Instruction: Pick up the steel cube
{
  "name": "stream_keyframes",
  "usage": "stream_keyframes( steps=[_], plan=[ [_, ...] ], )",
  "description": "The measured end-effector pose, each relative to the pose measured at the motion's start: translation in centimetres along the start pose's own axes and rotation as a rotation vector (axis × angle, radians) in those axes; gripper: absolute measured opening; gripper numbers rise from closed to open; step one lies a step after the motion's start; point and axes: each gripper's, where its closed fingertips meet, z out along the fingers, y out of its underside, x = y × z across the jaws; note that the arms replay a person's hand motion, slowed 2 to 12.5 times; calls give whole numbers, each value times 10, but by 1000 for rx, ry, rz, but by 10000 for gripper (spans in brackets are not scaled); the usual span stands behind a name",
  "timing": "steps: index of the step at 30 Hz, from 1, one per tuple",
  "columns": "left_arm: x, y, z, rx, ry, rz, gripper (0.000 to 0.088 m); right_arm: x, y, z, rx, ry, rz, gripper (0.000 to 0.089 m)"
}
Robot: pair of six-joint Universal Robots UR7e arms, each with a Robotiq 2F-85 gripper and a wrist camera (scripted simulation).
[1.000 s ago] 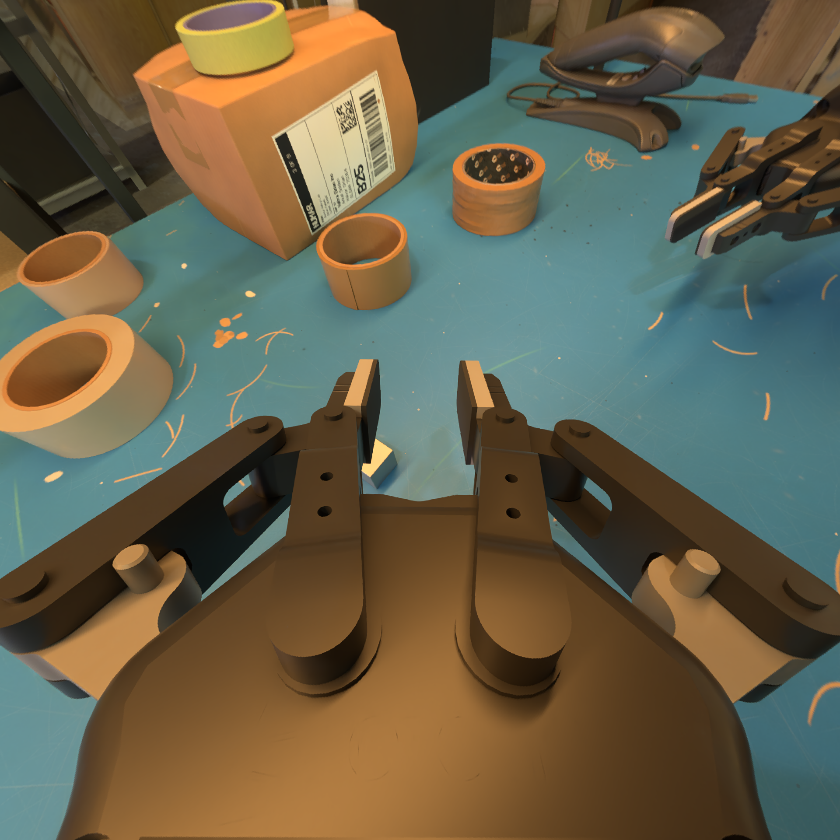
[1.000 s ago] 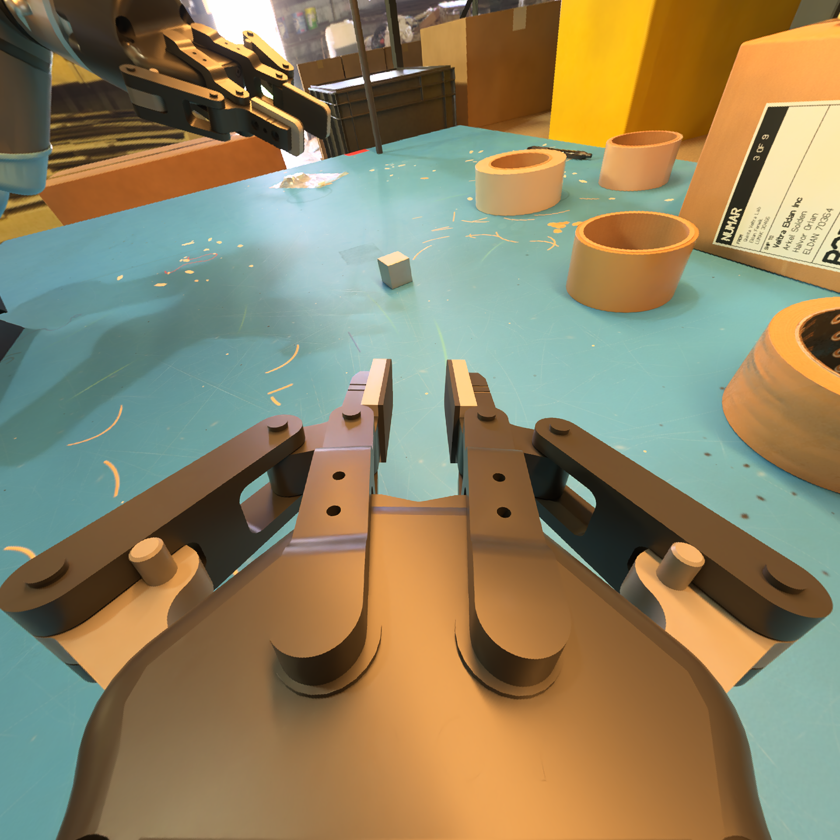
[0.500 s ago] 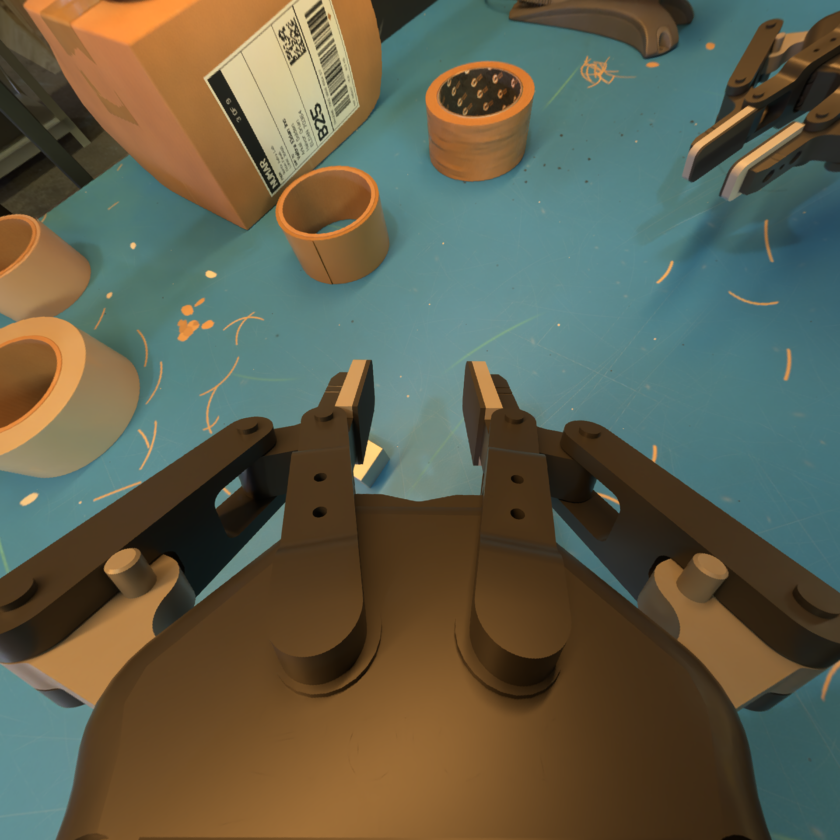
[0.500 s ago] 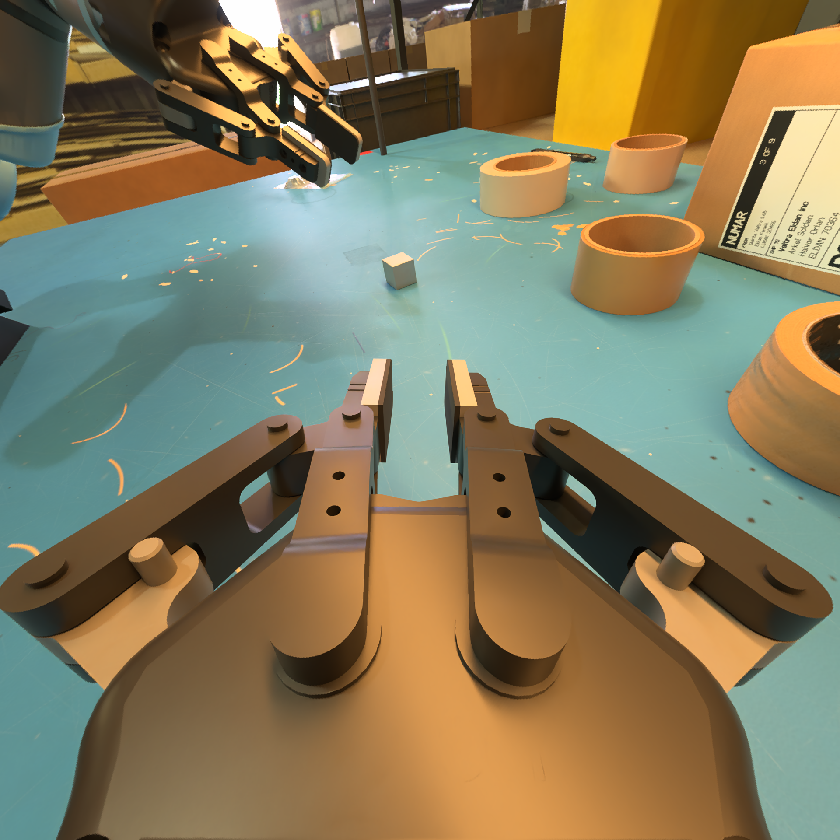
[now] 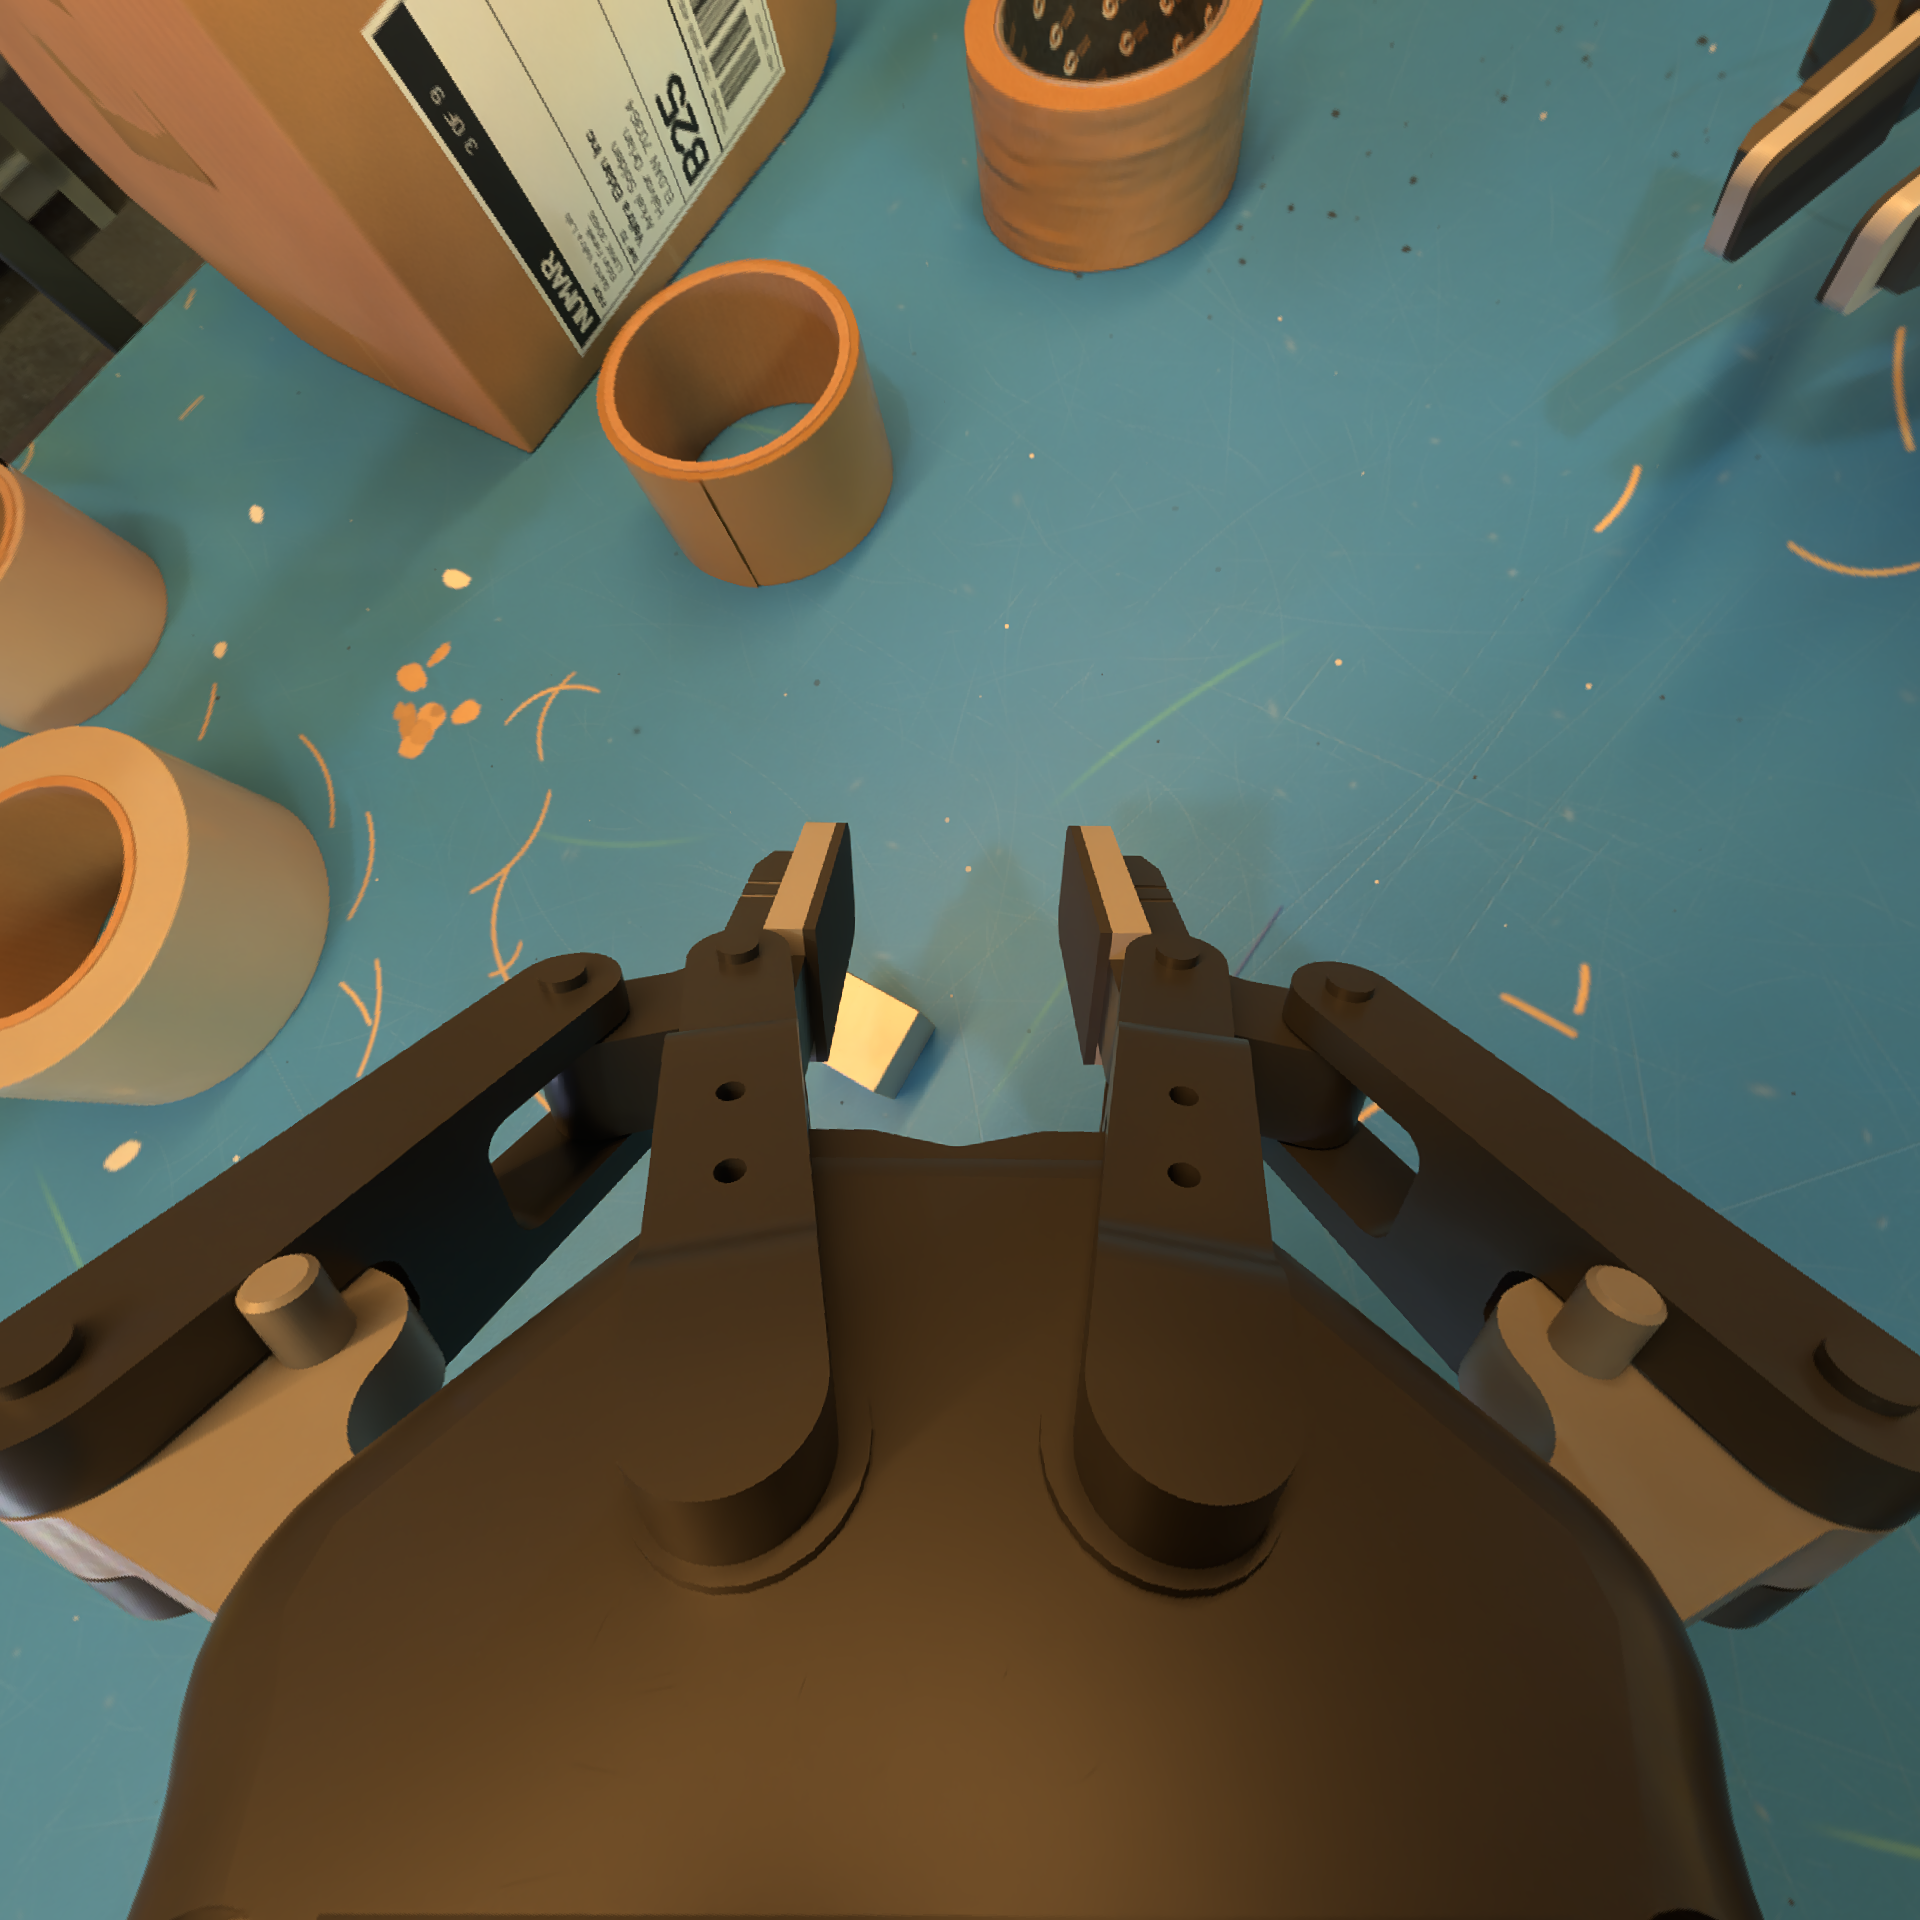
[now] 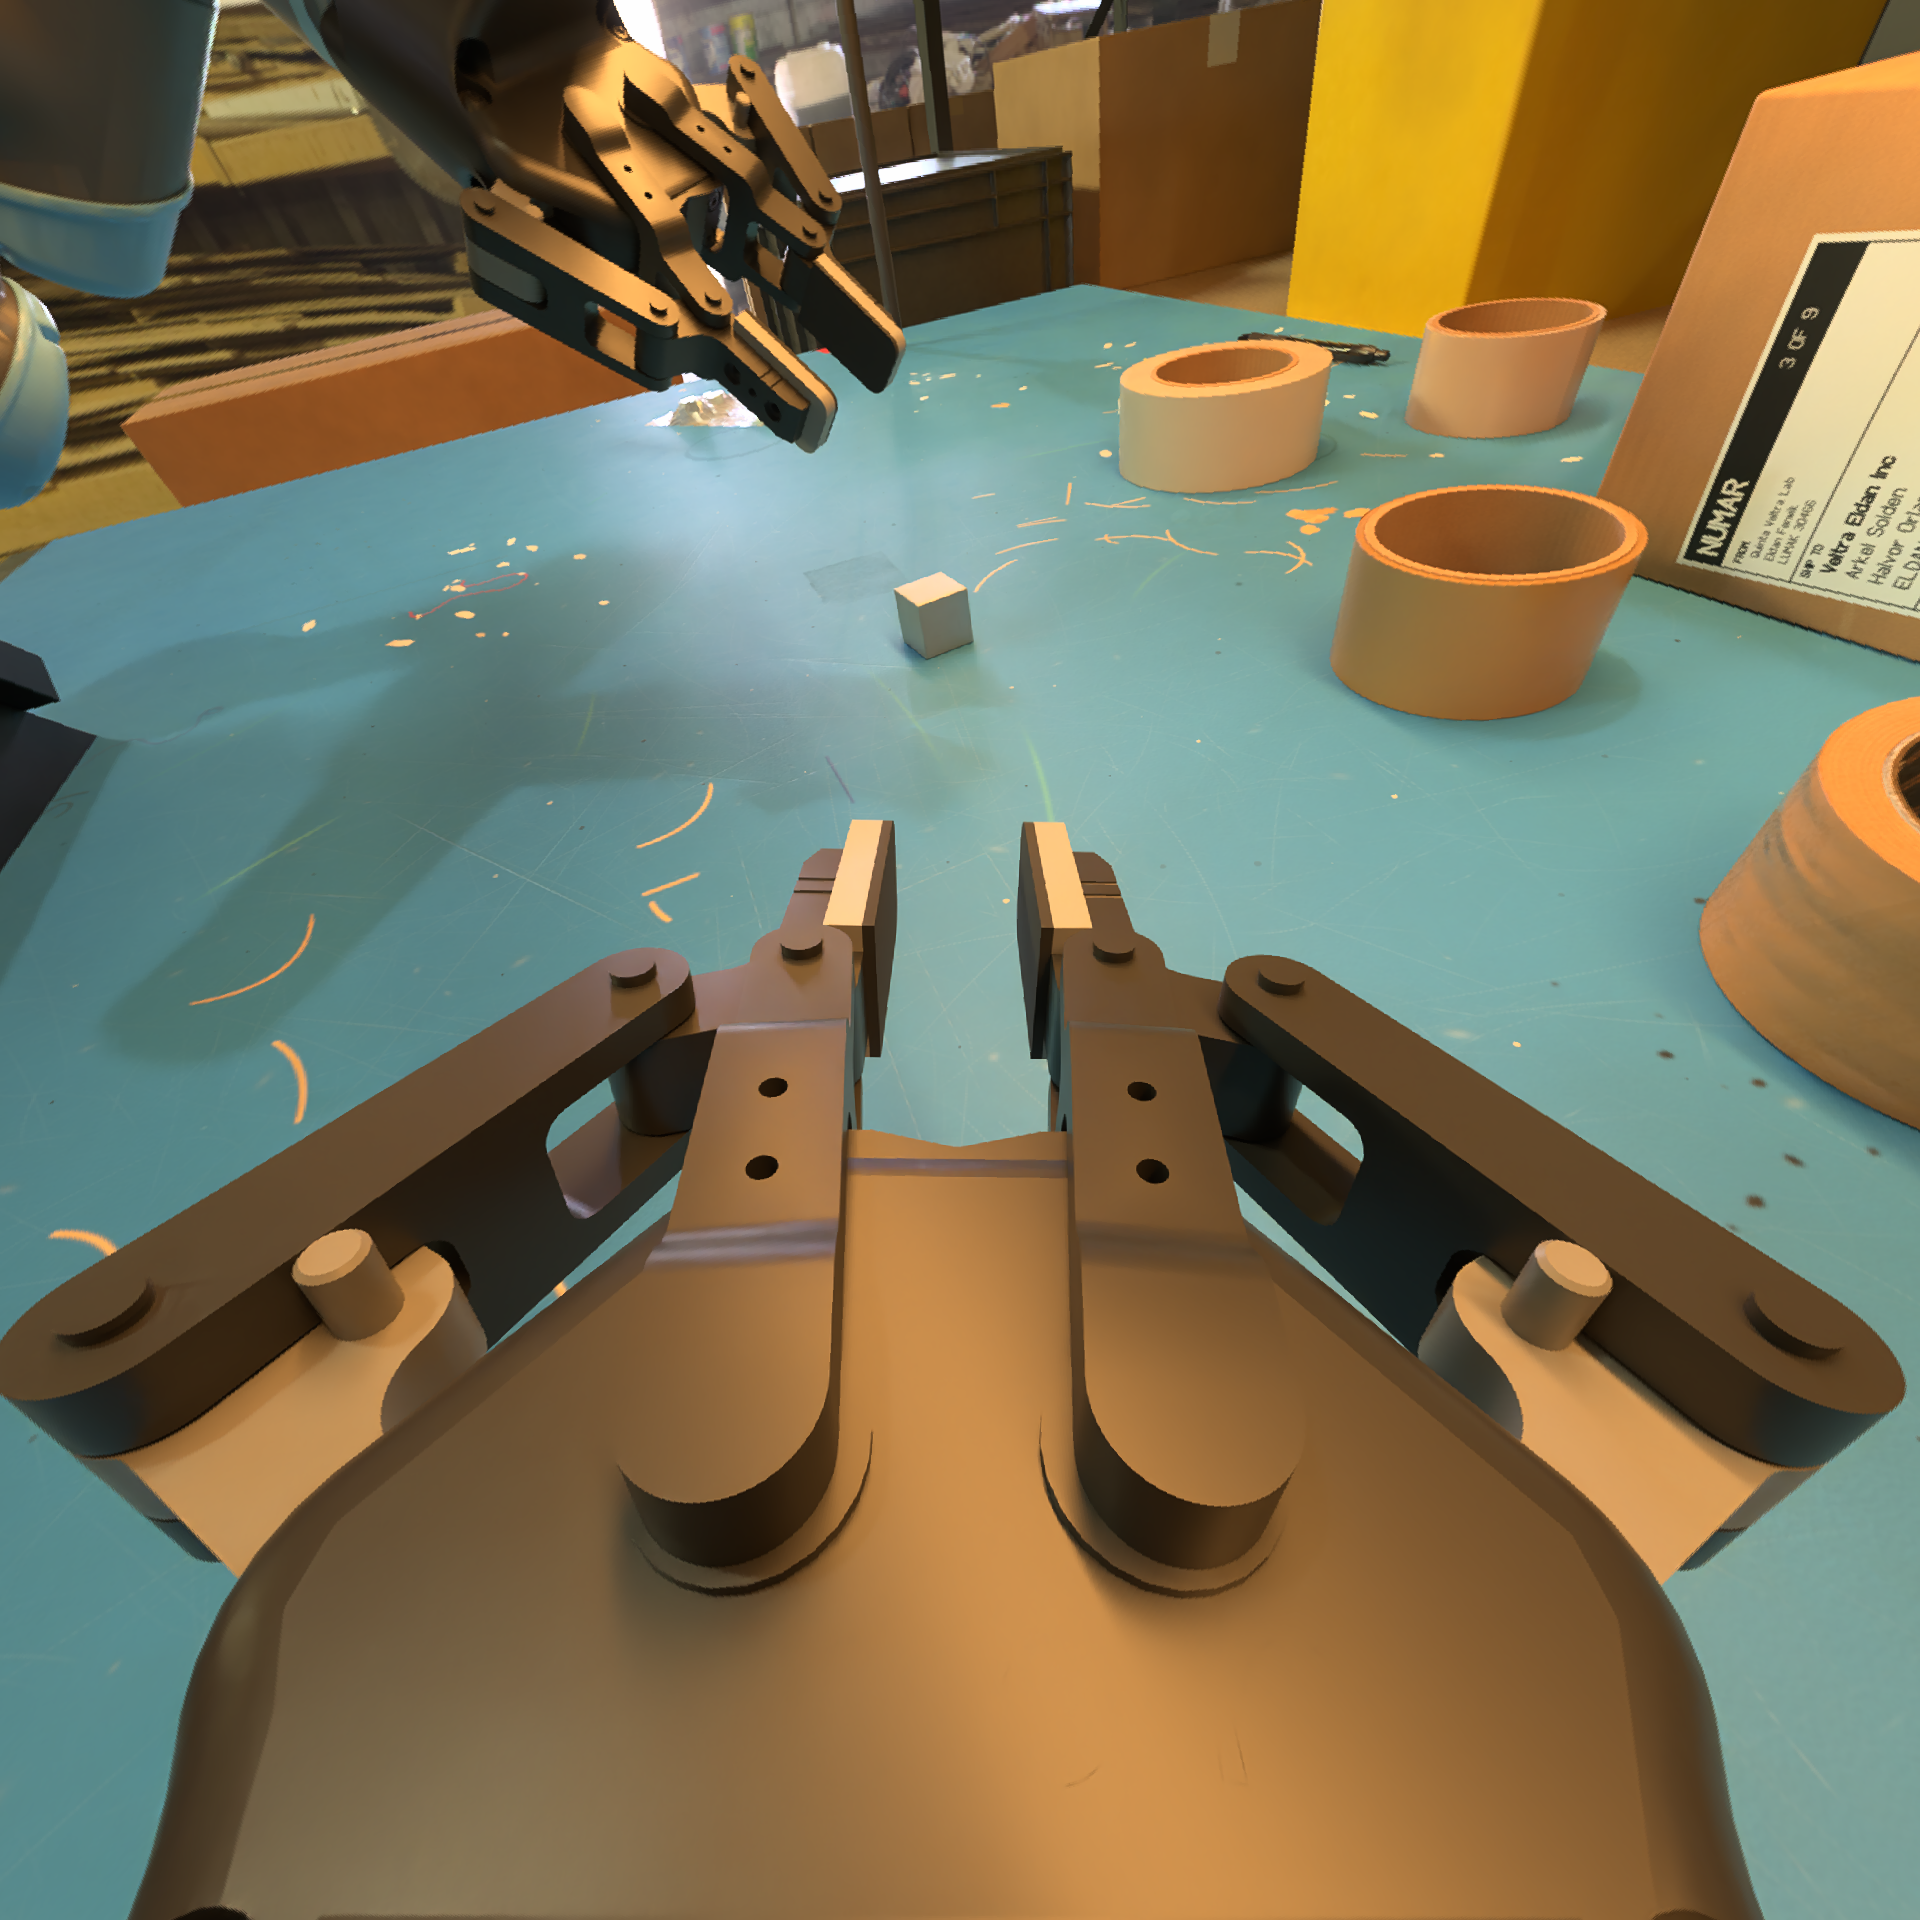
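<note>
Left wrist view: the left gripper (image 5: 956,940) hangs above the blue table (image 5: 1299,582), its jaws spread wide and holding nothing, the steel cube (image 5: 878,1034) lying on the tabletop partly hidden behind the finger at 9 o'clock. A cardboard ring (image 5: 743,421) stands at 11 o'clock beside a labelled box (image 5: 436,187). In the right wrist view, the right gripper (image 6: 956,920) is partly parted and empty, the cube at 12 o'clock, well clear.

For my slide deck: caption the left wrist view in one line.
Open left gripper hangs above the steel cube on the blue table, among tape rolls.
</note>
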Motion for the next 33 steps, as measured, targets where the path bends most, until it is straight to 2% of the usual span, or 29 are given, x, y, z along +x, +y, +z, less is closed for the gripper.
stream_keyframes(
  steps=[20, 33],
  plan=[
    [-3, 22, 17, -244, 99, 167, 367, -8, 2, 2, -15, -27, -7, 225],
    [-20, 39, 27, -401, 82, 320, 391, -13, 3, 3, -24, -41, -14, 233]
  ],
)
